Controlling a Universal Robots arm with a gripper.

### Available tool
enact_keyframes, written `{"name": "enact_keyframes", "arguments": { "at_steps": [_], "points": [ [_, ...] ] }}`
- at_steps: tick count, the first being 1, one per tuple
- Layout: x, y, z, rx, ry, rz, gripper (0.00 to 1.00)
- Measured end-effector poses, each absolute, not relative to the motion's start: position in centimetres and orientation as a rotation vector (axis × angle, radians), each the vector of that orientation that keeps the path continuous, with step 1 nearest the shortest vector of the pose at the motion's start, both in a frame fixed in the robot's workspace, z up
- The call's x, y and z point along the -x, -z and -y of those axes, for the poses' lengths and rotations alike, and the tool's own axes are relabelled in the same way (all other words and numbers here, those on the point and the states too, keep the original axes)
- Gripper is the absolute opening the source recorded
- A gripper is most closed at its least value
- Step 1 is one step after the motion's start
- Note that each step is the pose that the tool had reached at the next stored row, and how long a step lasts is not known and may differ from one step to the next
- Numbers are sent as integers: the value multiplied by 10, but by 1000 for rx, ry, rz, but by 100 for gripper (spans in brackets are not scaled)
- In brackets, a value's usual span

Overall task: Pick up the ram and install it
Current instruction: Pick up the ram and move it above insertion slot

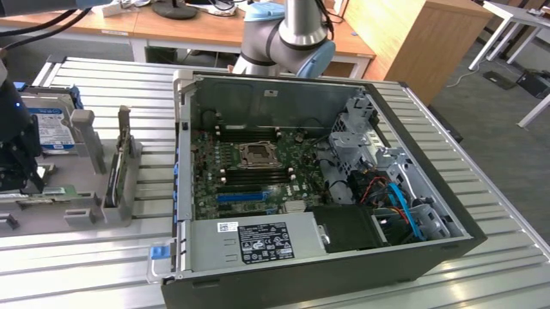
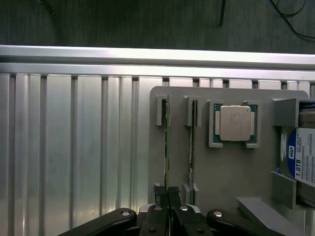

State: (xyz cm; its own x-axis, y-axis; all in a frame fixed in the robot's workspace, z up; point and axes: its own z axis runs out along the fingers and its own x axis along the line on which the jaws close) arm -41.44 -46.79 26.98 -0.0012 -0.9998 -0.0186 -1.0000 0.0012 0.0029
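Claw [image 2: 169,206]: closed to a narrow pinch, two dark fingers pressed against the opposite faces of the ram near its middle. Judged a grip on the board itself, since the strip runs straight into the seam between them.
Ram [image 2: 167,147]: slim green strip held long edge down, both ends clear of the slotted posts of the grey fixture tray. Already lifted out.
Reason for the edge-up stance: leaves both flat faces free for a pinch, and probably presents the board the way a socket would take it.
Second stick [image 2: 191,147]: parallel and just beside, in its own pair of posts. Narrow gap between the two, hence a grip with thin fingers near the middle of one board.
Fixture tray [image 2: 231,182]: lies on the slatted metal bench [image 2: 59,147], at the exterior view's left of the open computer case [image 1: 344,283]. One fixed pocket per part, apparently for a predictable pick-up.
Processor [image 2: 236,123]: flat in a square frame beyond the second stick, untouched.
Hard drive [image 2: 301,157]: blue-labelled, on the tray's side farthest from the ram, clear of the grip.
Motherboard [image 1: 249,161]: flat on the case floor, side panel off, open from above, well apart from the ram.
Stage, as judged: grasp made at the tray, installation not begun.
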Motion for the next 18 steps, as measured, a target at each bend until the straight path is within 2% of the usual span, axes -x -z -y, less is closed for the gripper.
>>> {"name": "enact_keyframes", "arguments": {
  "at_steps": [18],
  "points": [
    [413,-292,468,2213,-24,-2215,12]
  ]
}}
